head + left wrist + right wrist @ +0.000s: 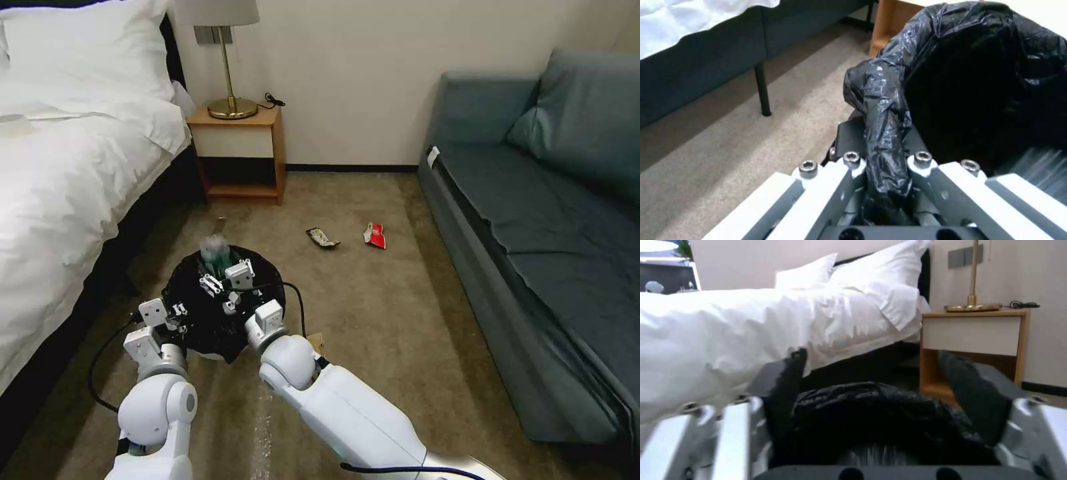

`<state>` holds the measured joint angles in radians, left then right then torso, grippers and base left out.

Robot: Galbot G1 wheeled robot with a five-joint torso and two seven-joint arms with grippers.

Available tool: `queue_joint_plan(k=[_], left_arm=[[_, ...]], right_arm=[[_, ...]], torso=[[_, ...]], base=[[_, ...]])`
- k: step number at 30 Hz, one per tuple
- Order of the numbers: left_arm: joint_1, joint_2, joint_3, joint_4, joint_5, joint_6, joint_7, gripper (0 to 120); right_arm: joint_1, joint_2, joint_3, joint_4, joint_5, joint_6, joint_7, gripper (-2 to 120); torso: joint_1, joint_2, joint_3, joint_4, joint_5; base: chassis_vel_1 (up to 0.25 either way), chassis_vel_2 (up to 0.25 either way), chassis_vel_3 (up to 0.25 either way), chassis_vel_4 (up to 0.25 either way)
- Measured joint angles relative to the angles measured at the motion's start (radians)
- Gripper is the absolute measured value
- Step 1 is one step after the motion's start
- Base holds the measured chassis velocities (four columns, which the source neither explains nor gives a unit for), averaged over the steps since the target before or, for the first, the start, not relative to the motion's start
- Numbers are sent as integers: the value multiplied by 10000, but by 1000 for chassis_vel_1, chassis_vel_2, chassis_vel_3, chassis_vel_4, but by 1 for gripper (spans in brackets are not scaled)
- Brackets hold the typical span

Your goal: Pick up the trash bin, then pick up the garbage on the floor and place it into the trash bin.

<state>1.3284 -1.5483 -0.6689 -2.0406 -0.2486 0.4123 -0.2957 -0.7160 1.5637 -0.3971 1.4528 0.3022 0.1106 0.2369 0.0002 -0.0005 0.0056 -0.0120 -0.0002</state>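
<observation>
While you look through the head view, note that the trash bin (200,313) sits near the robot, left of centre beside the bed (67,167), with the left gripper (179,312) at its near-left rim. The right gripper (223,280) hangs over the bin's mouth, and a blurred clear bottle with a green label (215,252) shows at its far end, over the bin's far rim. Two pieces of garbage lie on the floor (373,313) farther off, right of the bin: a dark-and-yellow wrapper (323,238) and, just right of it, a red wrapper (375,235).

From the left wrist view, you can see the left gripper (886,186) closed on a fold of the black bag (951,83) at the bin's rim, so the bin looks held; whether it is clear of the carpet I cannot tell.

From the right wrist view, the right gripper (882,380) stands with its fingers (973,393) spread wide over the bag-lined bin (880,420), nothing between them.

My judgement: you have the bin in hand, the bottle is going in or just let go, and both wrappers are left.
</observation>
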Motion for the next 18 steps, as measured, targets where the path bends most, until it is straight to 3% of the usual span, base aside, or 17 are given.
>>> queue_joint_plan(k=[6, 9, 13, 16, 18], left_arm=[[-4, -3, -38, 18, -8, 1, -28, 4], [-6, 60, -164, 21, -35, 29, -37, 4], [61, 158, -525, 9, -198, 43, -36, 4], [92, 169, -611, 6, -266, 44, -36, 4], [190, 188, -805, 5, -438, 42, 16, 4]], right_arm=[[-10, -101, 8, 160, -36, -103, 65, 98], [203, -172, 271, 490, 186, -717, 559, 99], [871, -589, 1276, 933, 1138, -2281, 1600, 100], [952, -718, 1552, 936, 1186, -2520, 1759, 100], [945, -1233, 2230, 833, 1560, -3194, 2195, 100]], torso=[[-1, 0, 0, 0, 0], [0, 0, 0, 0, 1], [0, 0, 0, 0, 0], [0, 0, 0, 0, 2], [0, 0, 0, 0, 1]], base=[[0, 0, 0, 0], [0, 0, 0, 0], [0, 0, 0, 0], [0, 0, 0, 0], [0, 0, 0, 0]])
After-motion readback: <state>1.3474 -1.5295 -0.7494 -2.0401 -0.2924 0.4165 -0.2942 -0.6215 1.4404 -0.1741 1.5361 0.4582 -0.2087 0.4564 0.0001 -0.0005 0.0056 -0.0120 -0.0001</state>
